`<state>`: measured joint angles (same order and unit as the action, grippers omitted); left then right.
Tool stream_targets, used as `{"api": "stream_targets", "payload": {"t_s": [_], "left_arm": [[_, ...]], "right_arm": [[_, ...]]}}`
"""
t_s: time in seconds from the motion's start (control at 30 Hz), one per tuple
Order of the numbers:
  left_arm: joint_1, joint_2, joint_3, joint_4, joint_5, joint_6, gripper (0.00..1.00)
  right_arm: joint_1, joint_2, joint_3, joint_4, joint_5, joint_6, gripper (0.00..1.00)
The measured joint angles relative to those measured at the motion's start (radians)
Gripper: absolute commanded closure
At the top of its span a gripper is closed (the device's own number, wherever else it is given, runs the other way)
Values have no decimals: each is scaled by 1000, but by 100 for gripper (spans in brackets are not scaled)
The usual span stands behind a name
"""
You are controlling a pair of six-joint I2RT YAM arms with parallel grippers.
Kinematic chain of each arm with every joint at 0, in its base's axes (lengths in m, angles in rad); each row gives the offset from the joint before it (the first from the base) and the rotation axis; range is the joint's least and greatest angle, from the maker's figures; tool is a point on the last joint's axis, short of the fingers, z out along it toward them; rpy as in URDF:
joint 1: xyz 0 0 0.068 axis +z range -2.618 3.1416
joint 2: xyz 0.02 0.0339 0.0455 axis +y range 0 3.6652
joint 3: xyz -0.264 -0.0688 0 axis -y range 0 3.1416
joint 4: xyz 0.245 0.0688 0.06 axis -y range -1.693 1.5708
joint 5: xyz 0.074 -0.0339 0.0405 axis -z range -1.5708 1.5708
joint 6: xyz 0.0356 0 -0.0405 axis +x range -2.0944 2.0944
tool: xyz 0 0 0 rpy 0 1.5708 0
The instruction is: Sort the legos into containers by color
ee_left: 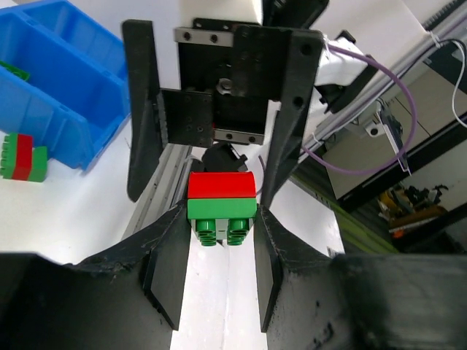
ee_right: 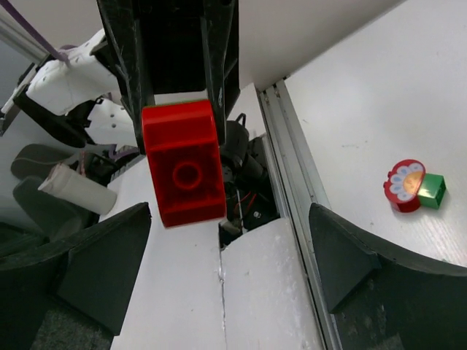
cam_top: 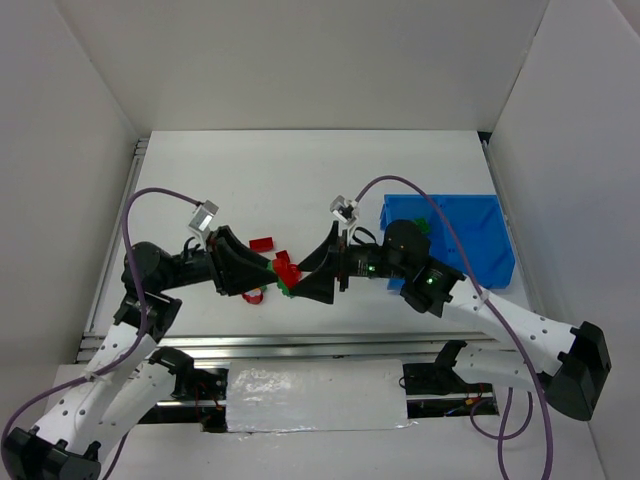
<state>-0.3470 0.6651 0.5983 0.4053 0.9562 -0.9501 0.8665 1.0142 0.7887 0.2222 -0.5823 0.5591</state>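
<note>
The stacked legos (ee_left: 221, 208) sit left of the bin (cam_top: 480, 250).

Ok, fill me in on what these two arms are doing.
The left hand is clamped on a joined red-green brick, held up above the table between the two arms. The right hand faces it with its fingers wide open on either side of the brick, not gripping. The blue bin sits to the right with a green piece in it. A red brick and a round red-white piece lie unsorted on the table.
</note>
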Motion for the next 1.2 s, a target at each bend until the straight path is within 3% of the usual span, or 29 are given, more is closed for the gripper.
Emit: {"api": "stream_targets", "payload": {"t_s": [0.1, 0.2, 0.3, 0.53, 0.77, 0.9, 1.2], "left_arm": [[-13, 0, 0, 6, 6, 3, 100], [-20, 1, 0, 6, 8, 5, 100], [-24, 8, 0, 7, 7, 5, 100], [-30, 14, 0, 6, 12, 8, 100], [-31, 11, 0, 6, 14, 8, 100], [-33, 4, 0, -2, 13, 8, 100], [-43, -4, 8, -85, -4, 72, 100]], "right_arm": [[0, 27, 21, 12, -25, 14, 10], [0, 36, 42, 50, -55, 28, 22], [2, 36, 44, 99, -87, 43, 43], [3, 56, 44, 142, -125, 66, 40], [3, 66, 43, 152, -128, 71, 51], [3, 70, 43, 153, -124, 62, 100], [-25, 32, -25, 188, -111, 49, 100]]}}
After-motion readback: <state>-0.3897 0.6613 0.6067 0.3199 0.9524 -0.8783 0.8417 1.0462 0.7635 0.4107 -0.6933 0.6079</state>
